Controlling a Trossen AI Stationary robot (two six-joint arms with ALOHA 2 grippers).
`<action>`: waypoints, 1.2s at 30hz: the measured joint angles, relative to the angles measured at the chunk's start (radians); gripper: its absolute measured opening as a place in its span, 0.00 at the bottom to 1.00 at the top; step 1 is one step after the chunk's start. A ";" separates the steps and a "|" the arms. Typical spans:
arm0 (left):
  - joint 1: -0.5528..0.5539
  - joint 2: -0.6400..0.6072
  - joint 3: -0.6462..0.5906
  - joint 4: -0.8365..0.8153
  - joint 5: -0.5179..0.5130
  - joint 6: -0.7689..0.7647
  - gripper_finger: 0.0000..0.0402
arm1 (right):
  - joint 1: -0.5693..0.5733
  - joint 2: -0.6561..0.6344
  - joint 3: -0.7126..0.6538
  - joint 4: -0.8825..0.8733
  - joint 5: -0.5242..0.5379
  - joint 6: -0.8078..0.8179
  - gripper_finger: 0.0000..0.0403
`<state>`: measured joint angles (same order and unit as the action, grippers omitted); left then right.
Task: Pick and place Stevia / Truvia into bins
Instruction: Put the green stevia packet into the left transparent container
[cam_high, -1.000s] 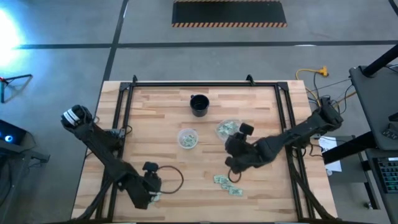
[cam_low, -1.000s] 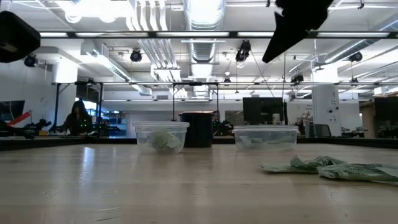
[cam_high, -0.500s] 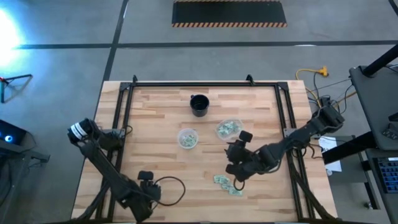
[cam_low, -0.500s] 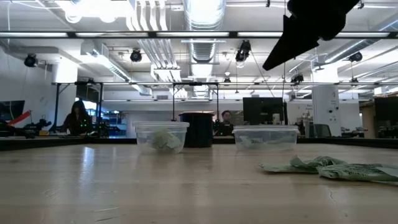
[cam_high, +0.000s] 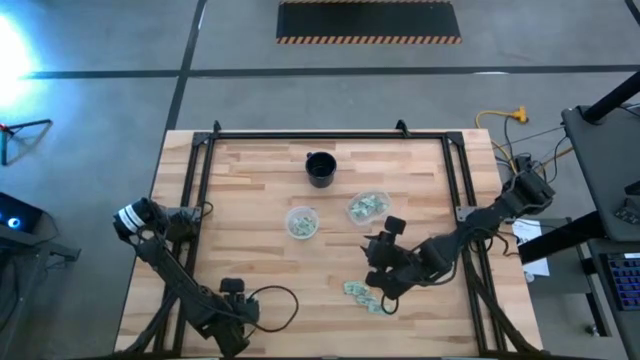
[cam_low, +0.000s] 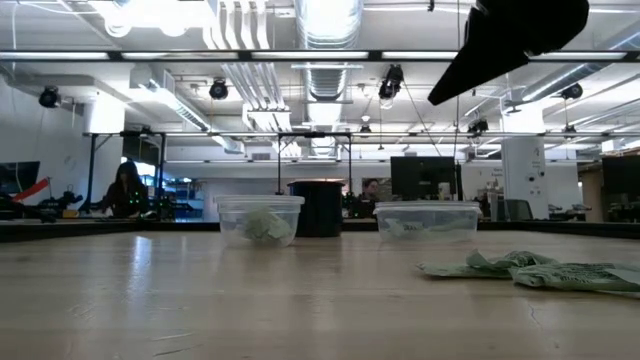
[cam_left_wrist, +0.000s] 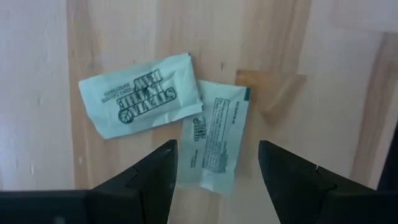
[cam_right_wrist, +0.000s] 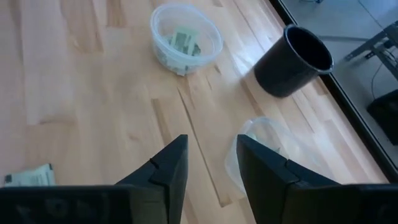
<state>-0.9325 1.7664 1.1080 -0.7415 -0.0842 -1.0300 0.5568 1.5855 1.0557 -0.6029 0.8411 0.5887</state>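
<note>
My left gripper (cam_left_wrist: 214, 163) sits low at the bottom left of the high view, at the table's (cam_high: 260, 200) near edge. Its fingers are spread apart with nothing between them. Through the gap I look straight down on two packets (cam_left_wrist: 144, 94) lying flat on the wood, one printed side up and angled, the second one (cam_left_wrist: 213, 142) just beside it, their edges touching or slightly overlapping.

My right gripper (cam_right_wrist: 210, 160) hangs above the table right of centre in the high view, over the bare wood near a small heap of packets (cam_high: 366, 296) at lower centre. Its fingers are parted and hold nothing. Past them I see one bin (cam_right_wrist: 185, 37) with packets inside, the black cup (cam_right_wrist: 292, 60), and the rim of the other bin (cam_right_wrist: 261, 143) close under my fingers.

In the high view the two bins sit near the middle of the frame, the left one (cam_high: 301, 222) and the right one (cam_high: 367, 207), both with packets in them, and the cup (cam_high: 320, 168) stands above them. In the low view the heap (cam_low: 530, 270) lies at the right on the tabletop, and a person (cam_low: 126, 188) shows far back at the left.
</note>
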 joint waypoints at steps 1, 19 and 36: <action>0.000 0.000 -0.001 -0.007 0.000 -0.005 0.52 | 0.002 -0.001 0.004 0.002 0.000 -0.004 0.31; -0.013 0.083 0.016 -0.009 -0.003 -0.072 0.46 | 0.048 -0.001 0.018 0.006 0.000 -0.017 0.29; -0.013 0.033 0.011 -0.013 -0.039 -0.123 0.12 | 0.061 -0.001 0.018 0.000 0.000 -0.023 0.26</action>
<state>-0.9457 1.7994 1.1187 -0.7544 -0.1235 -1.1532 0.6182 1.5848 1.0733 -0.6030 0.8410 0.5657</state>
